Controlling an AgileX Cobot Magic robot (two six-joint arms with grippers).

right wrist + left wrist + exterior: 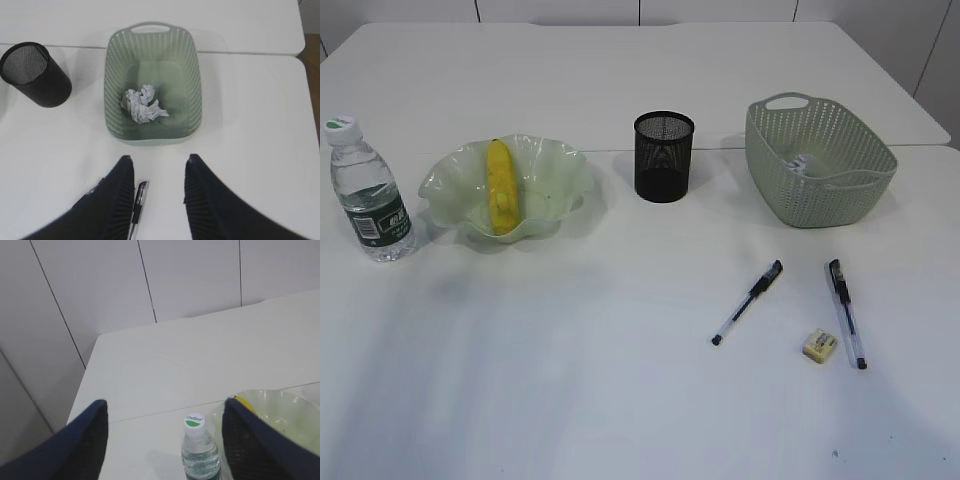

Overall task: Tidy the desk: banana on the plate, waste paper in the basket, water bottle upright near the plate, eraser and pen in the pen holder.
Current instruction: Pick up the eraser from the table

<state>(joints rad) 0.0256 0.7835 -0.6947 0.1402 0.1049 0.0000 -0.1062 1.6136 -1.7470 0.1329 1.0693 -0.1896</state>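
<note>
Two ballpoint pens lie loose on the white desk (570,380): the left black-capped pen (747,302) slants toward the front, and the right black-capped pen (846,312) lies just beside a small cream-coloured rectangular eraser (819,345). Behind them, the black wire-mesh pen holder (663,155) stands upright, with nothing seen inside it. To its right sits the pale green slatted plastic basket (152,85), with a crumpled ball of white waste paper (143,104) on its floor. The yellow banana (500,185) lies in the translucent green wavy-edged plate (445,180), and the clear plastic water bottle with a white cap (368,190) stands upright just left of that plate. Left pincer (165,440) hangs wide and holds nothing, above the bottle. Right pincer (159,200) is parted, holding nothing, over one pen.
</note>
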